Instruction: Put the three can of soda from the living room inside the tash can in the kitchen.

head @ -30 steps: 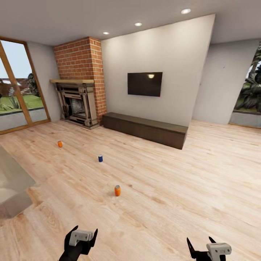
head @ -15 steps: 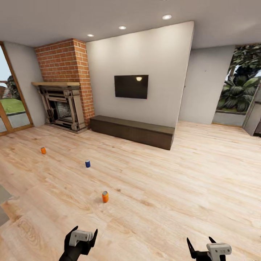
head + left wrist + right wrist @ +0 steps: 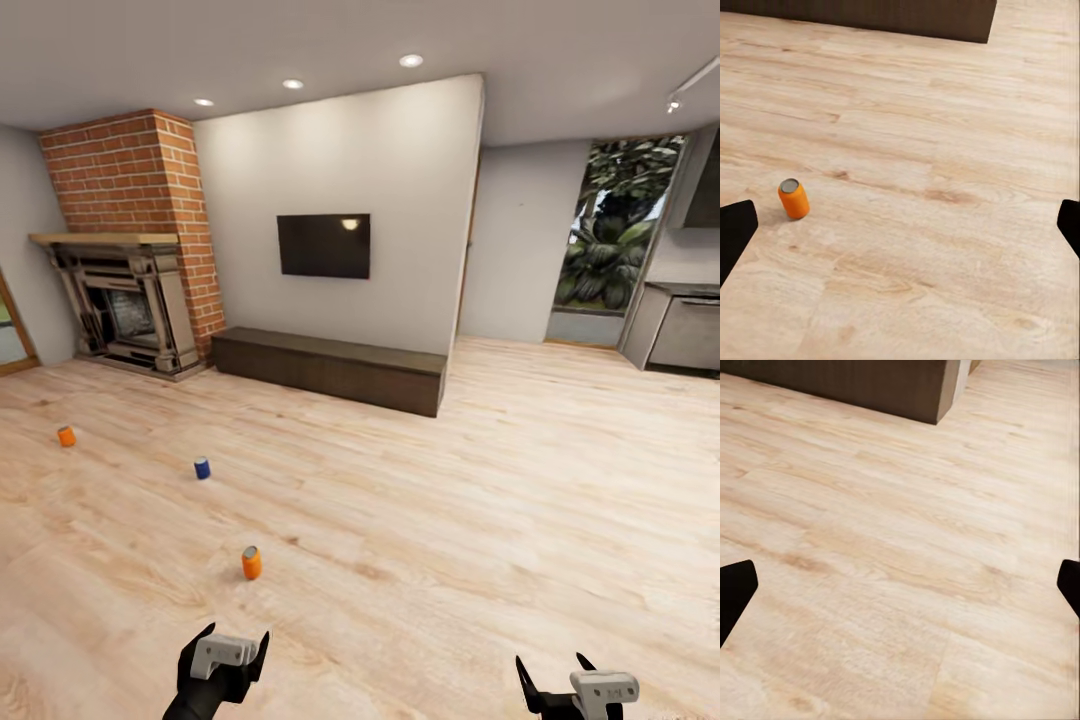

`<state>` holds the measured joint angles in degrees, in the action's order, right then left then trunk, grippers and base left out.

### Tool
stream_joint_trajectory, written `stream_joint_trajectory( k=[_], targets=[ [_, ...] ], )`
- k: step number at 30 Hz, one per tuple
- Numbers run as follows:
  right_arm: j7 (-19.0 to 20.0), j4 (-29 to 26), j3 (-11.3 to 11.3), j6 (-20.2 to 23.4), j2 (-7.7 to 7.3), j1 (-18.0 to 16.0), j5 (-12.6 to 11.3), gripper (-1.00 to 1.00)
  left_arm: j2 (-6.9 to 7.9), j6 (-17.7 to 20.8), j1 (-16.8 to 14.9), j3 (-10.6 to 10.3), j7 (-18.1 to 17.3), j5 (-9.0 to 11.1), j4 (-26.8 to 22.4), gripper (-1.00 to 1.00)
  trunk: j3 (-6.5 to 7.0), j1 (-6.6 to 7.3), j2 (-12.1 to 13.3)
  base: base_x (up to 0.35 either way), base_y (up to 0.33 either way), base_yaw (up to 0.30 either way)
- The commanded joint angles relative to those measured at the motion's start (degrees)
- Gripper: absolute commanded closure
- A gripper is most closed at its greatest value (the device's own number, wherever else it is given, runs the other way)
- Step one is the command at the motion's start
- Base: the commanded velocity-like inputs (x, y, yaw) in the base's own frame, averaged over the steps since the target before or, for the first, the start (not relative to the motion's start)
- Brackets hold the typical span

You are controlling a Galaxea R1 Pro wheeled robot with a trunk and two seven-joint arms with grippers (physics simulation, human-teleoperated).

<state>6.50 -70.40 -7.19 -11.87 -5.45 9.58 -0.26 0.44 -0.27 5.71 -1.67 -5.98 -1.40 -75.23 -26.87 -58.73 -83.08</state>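
The nearest small orange soda can with a silver top (image 3: 251, 563) stands upright on the pale wood floor (image 3: 480, 520), at about 12 o'clock from the left gripper (image 3: 236, 652). Its fingers are spread wide and empty. The right gripper (image 3: 553, 684), also spread, is farther away.

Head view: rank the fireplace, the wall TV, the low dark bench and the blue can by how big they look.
1. brick fireplace
2. low dark bench
3. wall TV
4. blue can

The fireplace takes up a much larger area than the bench, so their order is clear.
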Motion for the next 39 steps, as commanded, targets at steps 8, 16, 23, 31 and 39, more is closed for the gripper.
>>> stream_joint_trajectory(
  k=[8,16,23,31,39],
  targets=[
    [0.00,0.00,-0.01,0.00,0.00,0.00,0.00,-1.00,0.00,0.00,0.00,0.00,0.00,0.00,0.00,-1.00,0.56,0.00,0.00,0.112,-0.265,-0.181],
    [0.00,0.00,-0.01,0.00,0.00,0.00,0.00,-1.00,0.00,0.00,0.00,0.00,0.07,0.00,0.00,-1.00,1.12,0.00,0.00,0.121,-0.269,-0.181],
    [0.00,0.00,-0.01,0.00,0.00,0.00,0.00,-1.00,0.00,0.01,-0.03,0.00,0.09,-0.01,0.03,-1.00,1.61,0.00,0.00,0.144,-0.265,-0.181],
    [0.00,0.00,-0.01,0.00,0.00,0.00,0.00,-1.00,0.00,0.05,-0.06,0.00,0.03,-0.01,0.08,-1.00,2.16,0.00,0.00,0.235,-0.191,-0.181],
    [0.00,0.00,-0.01,0.00,0.00,0.00,0.00,-1.00,0.00,0.09,-0.05,0.00,0.01,-0.01,0.08,-1.00,2.70,0.00,0.00,0.304,-0.052,-0.181]
  ],
)
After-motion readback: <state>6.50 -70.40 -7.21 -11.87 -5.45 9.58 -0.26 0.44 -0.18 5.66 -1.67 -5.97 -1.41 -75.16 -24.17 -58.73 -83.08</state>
